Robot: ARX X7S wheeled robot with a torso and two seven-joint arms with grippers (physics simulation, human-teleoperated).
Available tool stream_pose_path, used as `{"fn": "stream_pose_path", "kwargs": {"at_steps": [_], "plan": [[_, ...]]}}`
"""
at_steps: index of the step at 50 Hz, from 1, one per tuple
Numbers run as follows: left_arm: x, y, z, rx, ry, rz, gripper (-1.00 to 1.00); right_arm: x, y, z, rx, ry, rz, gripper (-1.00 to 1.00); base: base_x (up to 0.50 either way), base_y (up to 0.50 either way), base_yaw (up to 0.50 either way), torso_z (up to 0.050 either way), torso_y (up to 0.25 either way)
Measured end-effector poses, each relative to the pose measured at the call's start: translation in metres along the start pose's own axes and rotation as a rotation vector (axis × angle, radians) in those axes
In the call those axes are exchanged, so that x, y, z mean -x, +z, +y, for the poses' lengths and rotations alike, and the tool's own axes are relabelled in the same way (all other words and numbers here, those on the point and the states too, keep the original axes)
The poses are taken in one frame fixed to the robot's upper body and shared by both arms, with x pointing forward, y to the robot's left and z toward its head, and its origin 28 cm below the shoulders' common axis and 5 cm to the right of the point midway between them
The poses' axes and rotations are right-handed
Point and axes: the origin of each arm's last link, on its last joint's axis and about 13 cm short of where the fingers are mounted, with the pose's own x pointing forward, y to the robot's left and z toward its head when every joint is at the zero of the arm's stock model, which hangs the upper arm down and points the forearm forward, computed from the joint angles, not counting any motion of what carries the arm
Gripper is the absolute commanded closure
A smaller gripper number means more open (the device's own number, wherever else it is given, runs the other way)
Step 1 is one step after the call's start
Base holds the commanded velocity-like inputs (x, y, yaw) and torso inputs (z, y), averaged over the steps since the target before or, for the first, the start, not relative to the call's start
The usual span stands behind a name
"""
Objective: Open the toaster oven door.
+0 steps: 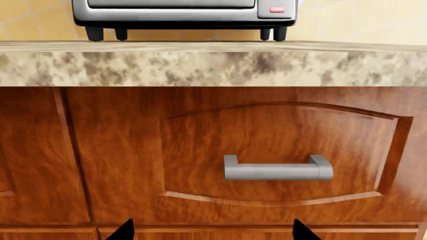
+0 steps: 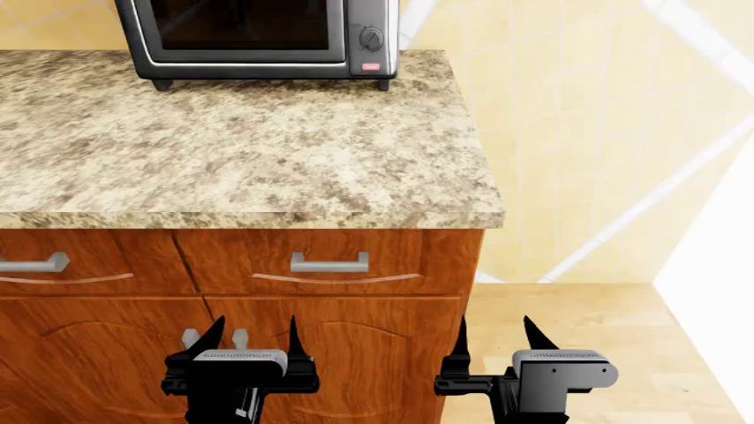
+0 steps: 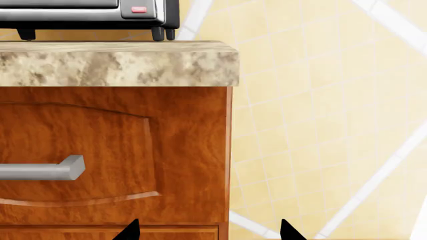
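Toaster oven (image 2: 261,40) above grippers (apparently apart).

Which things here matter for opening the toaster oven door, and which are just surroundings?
Job:
toaster oven
toaster oven door, shut
left gripper, open
right gripper, open

Surroundings:
granite countertop
drawer handle
wooden cabinet
tiled wall

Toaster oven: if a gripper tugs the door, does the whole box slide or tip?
Probably slides before it tips. The toaster oven stands on small dark feet on smooth granite countertop, so grip looks modest. Its squat, wide body likely resists tipping. The toaster oven door looks rigid: glass in metal frame.
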Motion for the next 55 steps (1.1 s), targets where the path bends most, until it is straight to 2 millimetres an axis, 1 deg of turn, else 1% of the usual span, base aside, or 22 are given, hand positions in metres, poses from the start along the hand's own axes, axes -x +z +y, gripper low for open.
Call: {"fn": "stream_pose_path", "kwargs": {"at_steps": [9,22,30,34,38,44,50,55], "plan": [[0.001,0.001,0.000,0.000,-0.004,0.003,-1.00,0.001,0.000,0.001,-0.001,-0.001,0.000,-1.00,0.00,0.00,0.00,0.000,0.000],[0.003,0.005,0.000,0.009,-0.031,0.008,-1.00,0.002,0.000,0.001,-0.005,-0.001,-0.001,-1.00,0.00,0.00,0.00,0.050,0.000],[0.000,0.016,0.001,0.012,-0.042,-0.003,-1.00,-0.002,0.006,-0.002,-0.002,-0.002,-0.014,-1.00,0.00,0.00,0.00,0.050,0.000],[-0.005,0.027,0.004,0.011,-0.052,-0.016,-1.00,-0.009,0.015,-0.005,0.004,-0.004,-0.028,-1.00,0.00,0.00,0.00,0.050,0.000],[-0.013,0.043,0.007,0.008,-0.066,-0.035,-1.00,-0.018,0.026,-0.010,0.012,-0.007,-0.045,-1.00,0.00,0.00,0.00,0.050,0.000],[-0.029,0.072,0.013,-0.014,-0.087,-0.072,-1.00,-0.035,0.047,-0.020,0.029,-0.012,-0.068,-1.00,0.00,0.00,0.00,0.050,0.000],[-0.049,0.102,0.022,-0.032,-0.103,-0.100,-1.00,-0.054,0.072,-0.030,0.056,-0.016,-0.092,-1.00,0.00,0.00,0.00,0.050,0.000],[-0.068,0.129,0.030,-0.039,-0.105,-0.111,-1.00,-0.071,0.095,-0.040,0.071,-0.025,-0.113,-1.00,0.00,0.00,0.00,0.006,0.000]]}}
